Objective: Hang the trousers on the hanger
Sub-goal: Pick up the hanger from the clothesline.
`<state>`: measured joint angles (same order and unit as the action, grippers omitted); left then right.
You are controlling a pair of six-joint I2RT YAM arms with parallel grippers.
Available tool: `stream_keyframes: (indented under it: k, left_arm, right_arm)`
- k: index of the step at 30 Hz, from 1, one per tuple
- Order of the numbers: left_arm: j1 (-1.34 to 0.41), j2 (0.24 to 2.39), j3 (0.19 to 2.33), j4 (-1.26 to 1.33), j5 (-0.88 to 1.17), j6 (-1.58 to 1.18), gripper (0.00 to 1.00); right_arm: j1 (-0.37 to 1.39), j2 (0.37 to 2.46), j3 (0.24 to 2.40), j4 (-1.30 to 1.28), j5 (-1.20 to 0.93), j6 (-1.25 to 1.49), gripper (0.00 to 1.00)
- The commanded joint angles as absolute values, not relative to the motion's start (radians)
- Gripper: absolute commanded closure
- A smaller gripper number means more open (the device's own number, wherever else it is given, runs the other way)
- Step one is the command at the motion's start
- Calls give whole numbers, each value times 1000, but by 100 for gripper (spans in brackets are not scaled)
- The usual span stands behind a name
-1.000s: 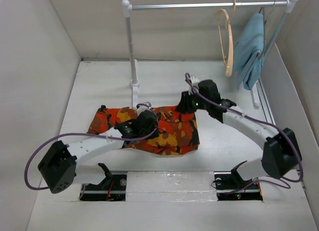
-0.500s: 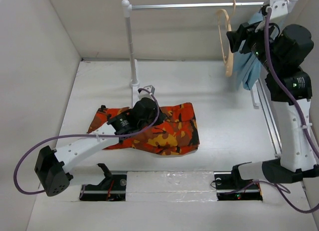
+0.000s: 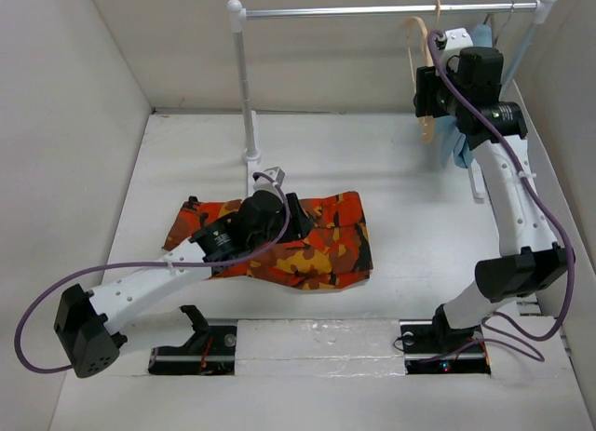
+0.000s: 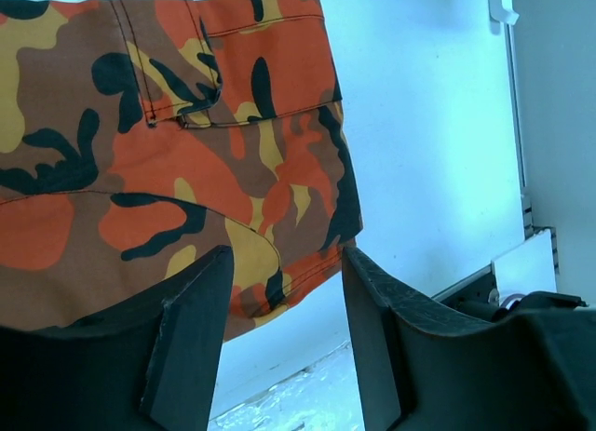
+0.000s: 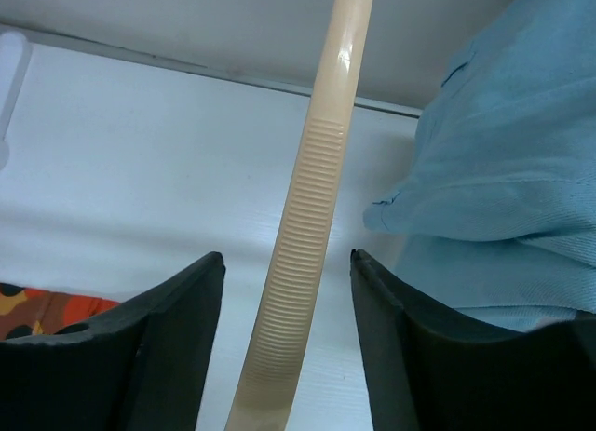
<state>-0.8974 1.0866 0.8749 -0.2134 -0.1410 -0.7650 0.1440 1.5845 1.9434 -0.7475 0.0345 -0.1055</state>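
Now, from the top view, you can see that the right arm has left the table since a second ago. It was low by the far edge of the trousers [image 3: 321, 249] and is now raised to the rail [image 3: 372, 10], with the right gripper [image 3: 424, 94] level with the hanger [image 3: 413, 26]. The hanger hangs from the rail, just beside the blue cloth [image 3: 461, 150]. The left gripper [image 3: 300, 222] has stayed over the trousers, which lie folded flat on the table [image 3: 419, 226], well apart from the hanger. I judge you have finished arranging the cloth and begun fetching the hanger, which is not yet off the rail. In the left wrist view, the left gripper [image 4: 284, 263] stands partly parted with nothing between its fingers [image 4: 200, 310]. The camouflage trousers [image 4: 186, 142] lie beneath it, their folded corner ending on the bare table [image 4: 419, 124]. In the right wrist view, the right gripper [image 5: 286, 257] is partly open and closing, and the hanger's [image 5: 307, 208] ribbed tan bar passes between the jaws with a gap on either side, so it is straddled and not yet pinched. The blue cloth [image 5: 503, 152] hangs close on the right, so close squarely or you may catch it. No brand, label or writing can be read in any view.
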Motion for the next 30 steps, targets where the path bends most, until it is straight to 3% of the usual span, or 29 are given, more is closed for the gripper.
stream_keyframes:
  k: [1,4,5,9,11,17,21,30]
  left_arm:
    - [-902,1049,845,-204,-129,-772,54]
    - [-902,1037,836,-204,-127,-782,56]
    - [-902,1034,839,-206,-127,-788,56]
    - [-902,1035,877,-204,-118,-802,56]
    - [-902,1060,941,-206,-109,-776,50]
    - [-902,1115,1132,-281,-132,-700,37]
    - [-884,1126,1248,-267,-69,-680,36]
    - [-851,1267,1500,-256,75,-643,42]
  right_arm:
    - [138,1536,1928,-677,57,-87,40]
    - [149,1514,1899,-647,93,-75,57]
    - [162,1506,1878,-626,101,-72,72]
    - [187,1463,1861,-588,156,-63,91]
    - [196,1459,1888,-588,182,-55,100]
    - [206,1416,1901,-578,216,-57,100]
    - [215,1388,1872,-618,183,-55,100]
    - [235,1189,1496,-564,137,-72,100]
